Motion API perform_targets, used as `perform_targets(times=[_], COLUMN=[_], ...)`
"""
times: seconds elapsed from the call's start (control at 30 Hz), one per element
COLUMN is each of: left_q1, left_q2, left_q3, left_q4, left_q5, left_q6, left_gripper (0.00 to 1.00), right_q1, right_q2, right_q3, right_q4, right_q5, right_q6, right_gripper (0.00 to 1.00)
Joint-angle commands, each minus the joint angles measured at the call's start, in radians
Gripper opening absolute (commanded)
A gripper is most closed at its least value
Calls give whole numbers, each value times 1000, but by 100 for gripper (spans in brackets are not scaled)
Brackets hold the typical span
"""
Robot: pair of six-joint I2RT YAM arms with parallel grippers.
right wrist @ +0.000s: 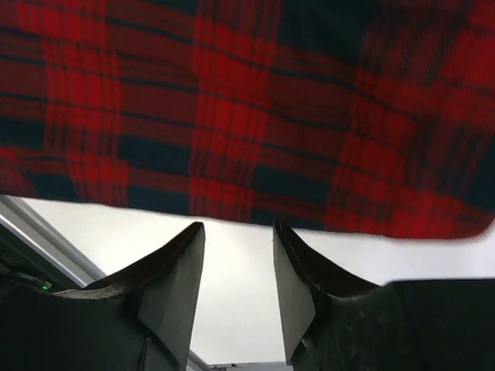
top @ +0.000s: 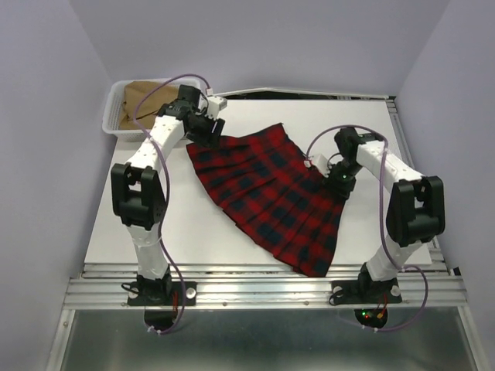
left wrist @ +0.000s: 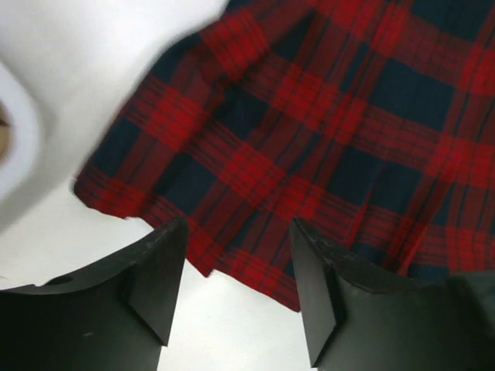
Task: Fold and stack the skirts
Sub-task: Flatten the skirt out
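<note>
Red-and-navy tartan skirt — soft, pleated, flared — lies spread on the white desk; the plain tan skirt sits bunched in the mesh basket. Left hand hangs over the tartan's far-left corner, right hand at its right edge — both parted, gripping nothing.

One skirt lies spread in the middle of the worktop, slanting from the far left toward the near right, where its wide end comes close to the near edge. At the far left corner of the worktop stands a basket, close beside this skirt, and the second skirt lies inside it. The left hand is over the far left corner of the spread skirt, between it and the basket, and the right hand is just beside its right edge.
</note>
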Motion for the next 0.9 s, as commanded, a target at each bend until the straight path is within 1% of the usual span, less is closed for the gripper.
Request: perform_targets(times=[0.0,0.07,0.13,0.17,0.27,0.3,0.33,0.37,0.4,0.43,0.47,0.5,0.53,0.57,0.63,0.67,0.7,0.73,0.77,0.8,0.87], left_q1=[-7,-13,-22,-36,-58,-62,-67,-67,-68,-76,-81,-85,-90,-104,-124,-136,-165,-180,-193,-209,-214], left_q2=[0,-1,19,32,134,173,254,295,336,412,448,485,553,583,631,648,646,625,610,588,521], left_q3=[-72,-119,-132,-121,-71,-2,37,81,179,230,343,407,469,597,687,709,706,689,665,607,545], left_q4=[-6,3,6,5,-11,-26,-53,-66,-78,-104,-116,-132,-167,-185,-205,-198,-183,-152,-137,-117,-54], left_q5=[17,3,-34,-72,-115,-112,-106,-99,-92,-88,-88,-83,-71,-71,-62,-71,-83,-85,-80,-76,-89], left_q6=[-52,-75,-75,-66,-57,-55,-63,-66,-67,-67,-69,-68,-67,-69,-55,-51,-40,-31,-22,-20,-41], left_gripper=[64,62,60,60,60,60,59,58,58,57,57,57,57,57,58,60,61,64,65,66,68], right_q1=[86,129,157,182,212,227,227,244,253,272,281,292,304,331,359,373,399,399,399,381,335], right_q2=[82,139,168,194,225,237,260,272,285,308,317,329,343,374,403,415,433,440,443,440,429], right_q3=[54,63,51,43,20,25,44,60,78,116,133,153,173,218,262,288,346,385,428,513,587], right_q4=[25,37,47,54,58,47,38,27,4,-5,-11,-16,-18,-22,-31,-36,-45,-54,-62,-61,-54], right_q5=[-40,-40,-31,-23,-31,-55,-90,-90,-134,-155,-197,-222,-242,-286,-340,-365,-411,-440,-478,-509,-528], right_q6=[61,91,107,121,150,173,187,197,222,236,260,276,289,318,348,363,381,397,421,472,495], right_gripper=[47,47,48,48,49,49,49,49,50,50,50,50,52,53,57,59,61,65,65,65,65])
